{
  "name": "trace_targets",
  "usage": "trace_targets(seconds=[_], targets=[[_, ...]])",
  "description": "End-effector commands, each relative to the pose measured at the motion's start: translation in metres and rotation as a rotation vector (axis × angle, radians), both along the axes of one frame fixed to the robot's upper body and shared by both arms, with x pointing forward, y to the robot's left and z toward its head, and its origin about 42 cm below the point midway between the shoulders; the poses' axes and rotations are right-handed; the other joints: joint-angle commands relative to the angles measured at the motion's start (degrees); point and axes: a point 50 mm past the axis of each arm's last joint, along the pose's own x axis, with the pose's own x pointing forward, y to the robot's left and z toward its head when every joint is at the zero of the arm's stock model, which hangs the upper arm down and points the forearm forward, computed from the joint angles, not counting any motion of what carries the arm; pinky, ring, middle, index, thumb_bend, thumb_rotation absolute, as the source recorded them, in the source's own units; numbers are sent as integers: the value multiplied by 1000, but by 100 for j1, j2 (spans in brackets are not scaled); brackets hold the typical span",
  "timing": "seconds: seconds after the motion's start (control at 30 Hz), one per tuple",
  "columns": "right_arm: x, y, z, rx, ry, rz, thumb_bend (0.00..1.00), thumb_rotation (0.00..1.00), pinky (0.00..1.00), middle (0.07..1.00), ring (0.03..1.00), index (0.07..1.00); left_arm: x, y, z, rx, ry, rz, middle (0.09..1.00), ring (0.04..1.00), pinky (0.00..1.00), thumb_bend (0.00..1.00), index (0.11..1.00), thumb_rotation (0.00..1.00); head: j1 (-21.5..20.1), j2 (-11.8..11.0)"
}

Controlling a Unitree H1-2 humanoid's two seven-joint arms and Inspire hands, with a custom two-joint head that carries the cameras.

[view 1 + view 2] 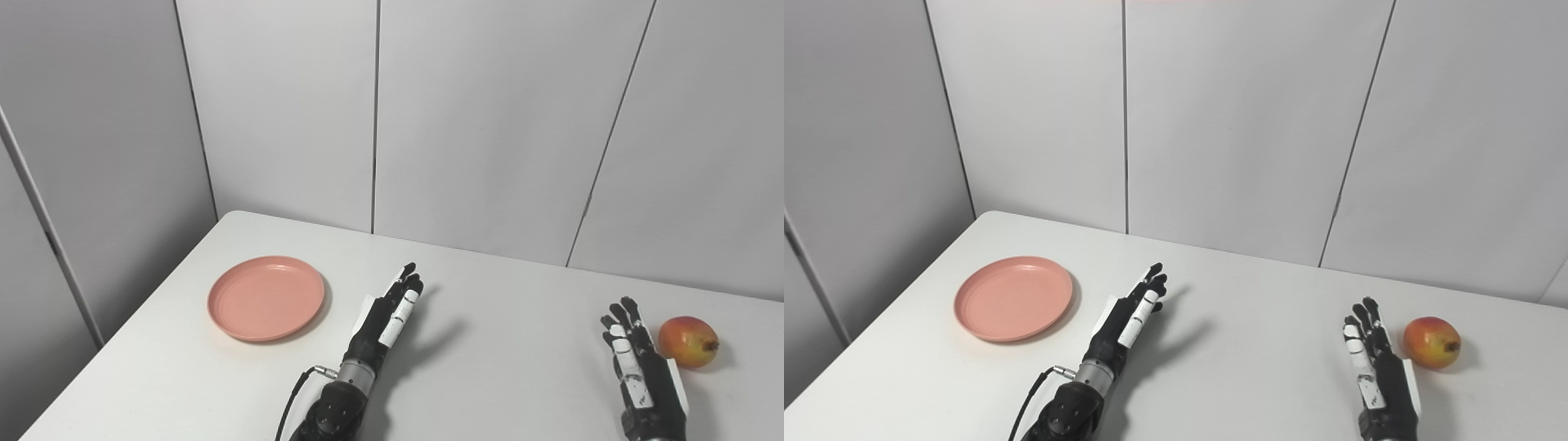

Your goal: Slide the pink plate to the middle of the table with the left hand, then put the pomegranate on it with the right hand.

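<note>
The pink plate (266, 297) lies empty on the left part of the white table (490, 343). My left hand (387, 318) is open, fingers stretched forward, just right of the plate and apart from it. The pomegranate (689, 342), red and yellow, sits near the table's right side. My right hand (637, 361) is open, fingers straight, just left of the pomegranate and not touching it. The same scene shows in the right eye view, with the plate (1013, 298) and the pomegranate (1432, 342).
Grey wall panels (490, 122) stand behind the table's far edge. The table's left edge runs diagonally next to the plate. A cable (294, 392) hangs from my left wrist.
</note>
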Motion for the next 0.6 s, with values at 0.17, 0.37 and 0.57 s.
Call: trace_targets(seconds=[0.17, 0.37, 0.57], targets=[[-2, 1, 3, -26, -42, -8, 336, 783, 951, 943, 924, 955, -11, 2, -19, -48, 33, 6, 960, 932, 894, 521, 945, 1000, -57, -20], [2, 1, 0, -12, -36, -4, 341, 761, 949, 943, 925, 957, -8, 4, -20, -67, 15, 2, 970, 944, 905, 520, 968, 1000, -47, -69], [2, 2, -3, 4, -25, 2, 323, 802, 984, 962, 950, 975, -9, 2, -15, -89, -16, 25, 945, 926, 891, 502, 941, 1000, 43, -136]])
